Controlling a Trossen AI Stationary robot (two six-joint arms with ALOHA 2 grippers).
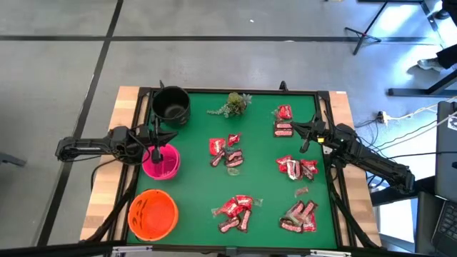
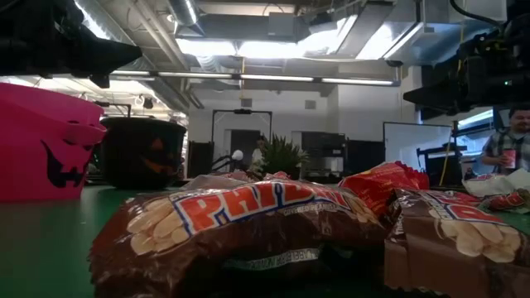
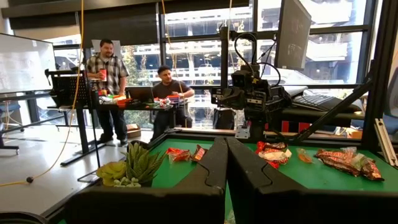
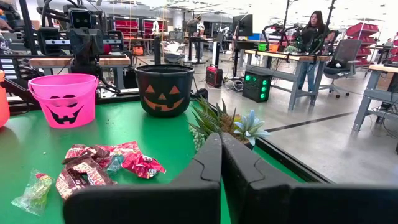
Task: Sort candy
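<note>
Green matting [image 1: 264,200] covers the table we work at, the biggest thing in sight, framed by a dark rail with bare wood at either side. Next in size come our two arms. Our left gripper [image 1: 156,151] hangs over the pink bucket [image 1: 163,164] at the left edge of the mat, its fingers [image 3: 211,171] pressed together on nothing. Our right gripper [image 1: 308,133] hovers near the far right of the mat, just beside a small pile of sweets, and its fingers [image 4: 208,168] are likewise closed and empty.

Three buckets line the left side: a black one [image 1: 171,106] with a pumpkin face at the far corner, the pink one in the middle, and an orange one [image 1: 152,214] nearest the front edge. A green leafy sprig [image 1: 234,103] lies at the far edge, between the black bucket and the right gripper.

Smallest of all is the candy [image 1: 235,211], red packets and brown bars in loose heaps across the centre and right of the mat, well apart from the buckets. Beyond the table, two people [image 3: 107,68] stand or sit by a desk.
</note>
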